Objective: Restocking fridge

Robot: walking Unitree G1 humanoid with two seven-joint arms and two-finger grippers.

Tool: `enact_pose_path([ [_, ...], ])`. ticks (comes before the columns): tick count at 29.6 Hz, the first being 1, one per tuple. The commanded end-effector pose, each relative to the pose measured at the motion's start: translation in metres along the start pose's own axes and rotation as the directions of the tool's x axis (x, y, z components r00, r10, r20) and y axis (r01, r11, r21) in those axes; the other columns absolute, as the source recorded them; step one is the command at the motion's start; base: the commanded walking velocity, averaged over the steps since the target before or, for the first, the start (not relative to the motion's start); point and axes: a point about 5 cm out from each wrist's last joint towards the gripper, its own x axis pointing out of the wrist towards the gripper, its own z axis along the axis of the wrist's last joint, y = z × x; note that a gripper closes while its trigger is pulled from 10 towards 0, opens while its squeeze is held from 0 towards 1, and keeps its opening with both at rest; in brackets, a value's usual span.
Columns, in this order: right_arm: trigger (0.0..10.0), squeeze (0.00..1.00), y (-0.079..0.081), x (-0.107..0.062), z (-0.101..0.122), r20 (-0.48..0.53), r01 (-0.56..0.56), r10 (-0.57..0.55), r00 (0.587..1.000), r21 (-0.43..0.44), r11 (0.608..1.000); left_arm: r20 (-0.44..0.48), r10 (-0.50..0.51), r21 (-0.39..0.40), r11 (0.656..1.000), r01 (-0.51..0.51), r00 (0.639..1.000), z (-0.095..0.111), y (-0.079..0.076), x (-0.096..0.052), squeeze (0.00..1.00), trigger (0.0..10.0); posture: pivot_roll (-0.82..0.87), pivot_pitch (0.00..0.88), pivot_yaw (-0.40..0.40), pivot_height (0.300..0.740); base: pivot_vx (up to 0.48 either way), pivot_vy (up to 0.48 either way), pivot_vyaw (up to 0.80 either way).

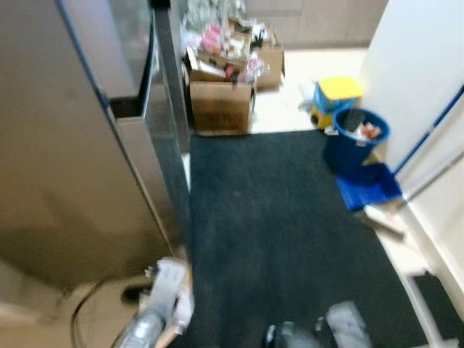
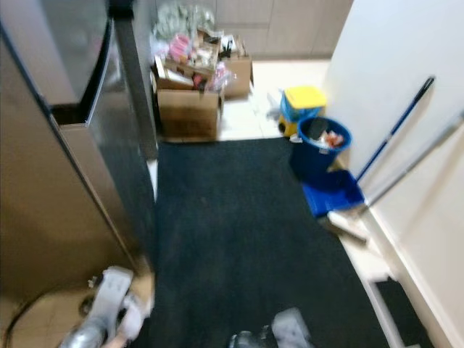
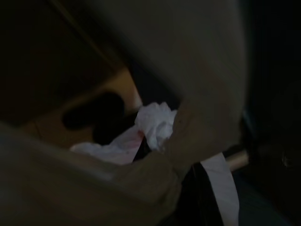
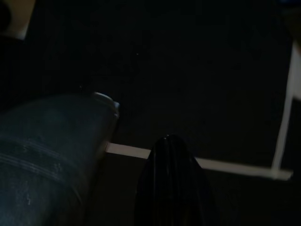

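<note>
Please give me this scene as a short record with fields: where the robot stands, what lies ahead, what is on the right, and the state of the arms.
place: on a dark floor mat, beside a steel fridge on the robot's left
ahead: open cardboard boxes with packaged goods, at the far end of the mat
right side: blue bucket, yellow bin, blue-handled dustpan leaning on the wall
left arm: low, near the fridge
right arm: low, over the mat
jaws: too dark to judge

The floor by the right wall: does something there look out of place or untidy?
Somewhat. The blue bin looks full to its rim, a blue dustpan lies on the mat's edge, and long handles lean on the wall.
</note>
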Motion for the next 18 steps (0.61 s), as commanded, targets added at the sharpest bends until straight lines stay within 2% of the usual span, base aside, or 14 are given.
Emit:
enact_pose_path([
  [1,10.0,0.0,0.0055,-0.0027,-0.01,-0.04,-0.014,0.014,0.999,0.008,1.0,-0.047,-0.011,-0.003,1.0,0.011,0.999,-0.0141,-0.004,-0.0039,0.0,10.0,-0.07,0.139,-0.021,0.74,0.401,0.0,0.0],
  [3,10.0,0.0,0.0058,-0.0027,-0.0101,-0.04,-0.014,0.014,0.999,0.008,1.0,-0.048,-0.01,-0.004,1.0,0.01,0.999,-0.0142,-0.0038,-0.004,0.0,10.0,-0.07,0.139,-0.02,0.74,0.364,0.0,0.0],
  [18,10.0,0.0,0.0068,-0.0028,-0.0105,-0.043,-0.014,0.014,0.999,0.01,1.0,-0.049,-0.004,-0.032,0.999,0.003,0.999,-0.0151,-0.0035,-0.0042,0.0,10.0,-0.07,0.139,-0.018,0.74,0.0,0.0,0.0],
])
